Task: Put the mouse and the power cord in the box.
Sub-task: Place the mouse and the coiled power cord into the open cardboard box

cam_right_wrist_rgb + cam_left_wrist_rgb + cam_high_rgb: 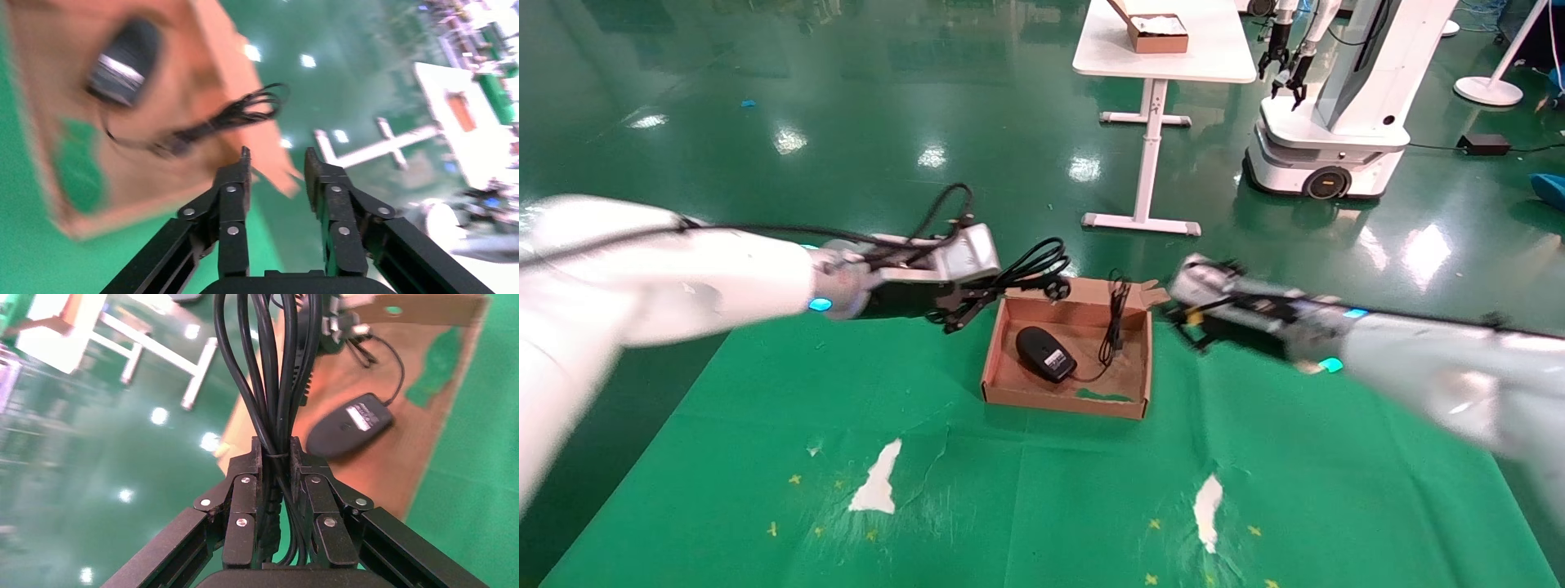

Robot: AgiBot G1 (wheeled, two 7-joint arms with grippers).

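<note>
I have my left gripper squeezed tight on the power cord, holding it up in the air just past the far left corner of the box. In the left wrist view the two fingers pinch the thick black loops of the cord between them, and the loops stick straight out from the claw. The cord's plug hangs right at the far wall of the box. The mouse already lies inside the box, upside down, with its light label facing up. Its thin cable runs across the box floor and bunches up by the far right side. The box sits on the green cloth in front of me. My right gripper is near the right side of the box, holding nothing. In the right wrist view its fingers stand a little way apart.
</note>
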